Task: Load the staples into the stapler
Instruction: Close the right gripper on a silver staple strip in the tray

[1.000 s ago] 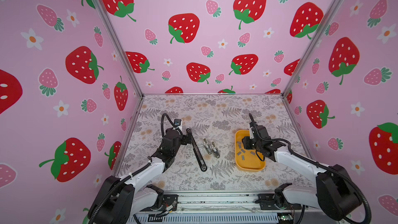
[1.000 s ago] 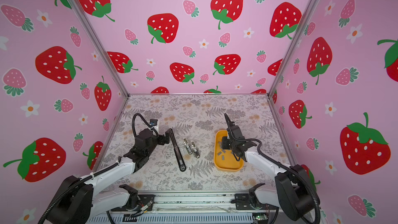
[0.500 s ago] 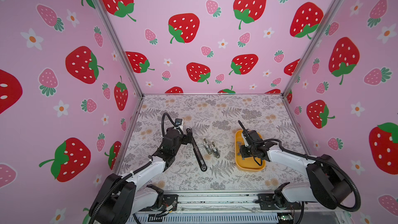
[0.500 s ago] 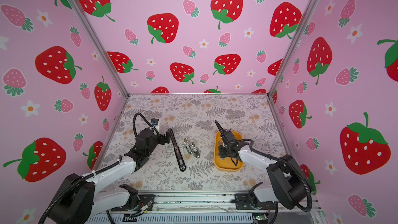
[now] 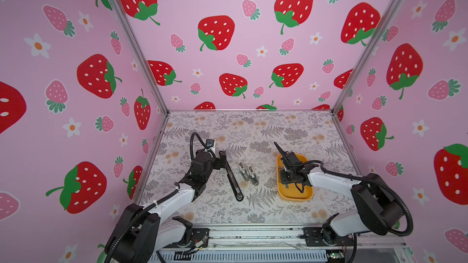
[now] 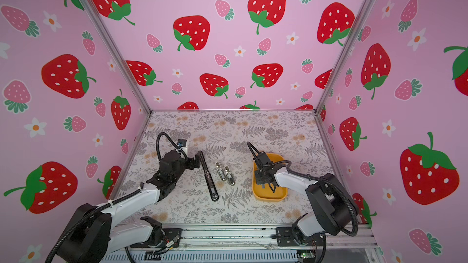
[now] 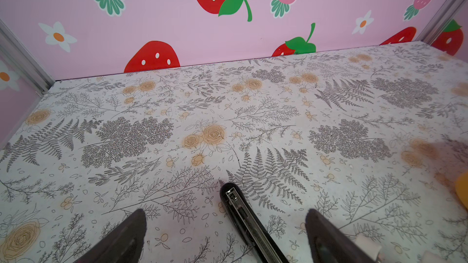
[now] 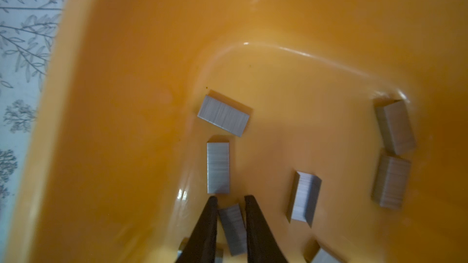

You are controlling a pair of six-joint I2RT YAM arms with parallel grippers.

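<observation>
1. The right gripper is down inside a shallow yellow plastic tray. The tray stands on the right part of the table with the grey fern and flower print.
2. Its two dark fingers stand close together. They stand on either side of one small flat grey metal staple strip, but the claw is not closed on it. This strip rests on the tray floor.
3. The other staples lie loose on the same floor, most of them apart from each other, some flat and some turned on a side.
4. The left gripper is spread wide and has hold of nothing.
5. Between its fingertips, touching neither, lies the far end of a long slim black stapler. A metal channel shows on its top.
6. Two small silver staplers lie side by side on the table, between the black stapler and the tray.
</observation>
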